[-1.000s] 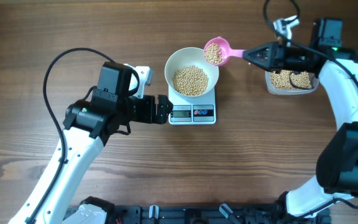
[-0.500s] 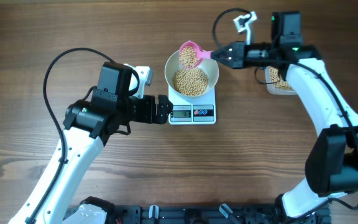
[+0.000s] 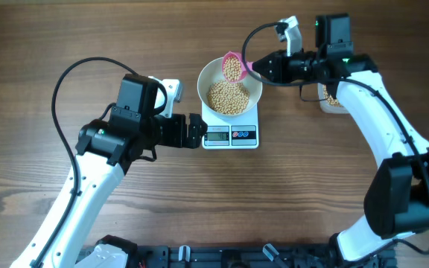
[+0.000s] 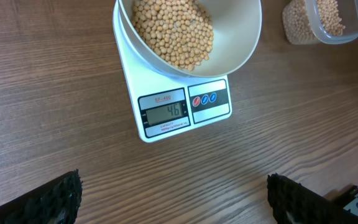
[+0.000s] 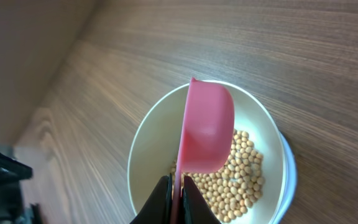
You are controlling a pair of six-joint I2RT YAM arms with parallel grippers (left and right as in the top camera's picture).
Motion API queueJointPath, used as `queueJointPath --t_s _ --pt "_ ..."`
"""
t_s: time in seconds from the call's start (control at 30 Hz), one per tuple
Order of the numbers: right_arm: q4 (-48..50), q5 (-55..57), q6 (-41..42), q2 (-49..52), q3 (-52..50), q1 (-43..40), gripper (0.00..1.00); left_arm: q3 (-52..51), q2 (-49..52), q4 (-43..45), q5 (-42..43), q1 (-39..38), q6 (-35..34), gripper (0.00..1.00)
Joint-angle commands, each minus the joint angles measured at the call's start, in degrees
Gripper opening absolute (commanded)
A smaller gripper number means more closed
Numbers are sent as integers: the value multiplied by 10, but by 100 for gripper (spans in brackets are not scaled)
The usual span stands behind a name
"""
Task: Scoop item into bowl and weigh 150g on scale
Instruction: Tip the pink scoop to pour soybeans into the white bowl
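Note:
A white bowl [image 3: 205,80] stands on the white scale [image 3: 230,136] and holds a heap of tan beans [image 3: 228,97]. My right gripper [image 3: 258,68] is shut on the handle of a pink scoop [image 3: 233,67], which is tilted over the bowl's far rim and has beans in it. In the right wrist view the scoop [image 5: 207,134] is turned on edge above the beans [image 5: 241,174], inside the bowl [image 5: 140,155]. My left gripper [image 3: 197,131] is open and empty, just left of the scale. The left wrist view shows the scale's lit display [image 4: 163,112] below the bowl [image 4: 247,37].
A clear plastic tub [image 3: 332,98] of beans sits right of the scale, partly under my right arm; it also shows in the left wrist view as the tub [image 4: 334,22] at top right. Bare wooden table [image 3: 289,193] lies in front of the scale.
My right gripper carried the loaded scoop left from the bowl's right rim to over the bowl and tipped it on edge. The left arm stayed still.

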Motion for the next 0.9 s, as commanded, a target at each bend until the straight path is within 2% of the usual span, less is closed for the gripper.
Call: queueJointPath --t_s 0.0,0.17,0.43,0.87 --pt "-13 53 -61 -33 -1 24 4 -4 2 2 7 -2 9 100" --pt "-37 108 -110 -46 -1 47 4 -4 2 2 7 -2 9 100" --pt "-37 159 -129 -75 -1 67 4 -4 2 2 7 -2 9 100" --pt "-28 170 -174 -78 -1 91 5 -4 2 2 7 -2 9 100"
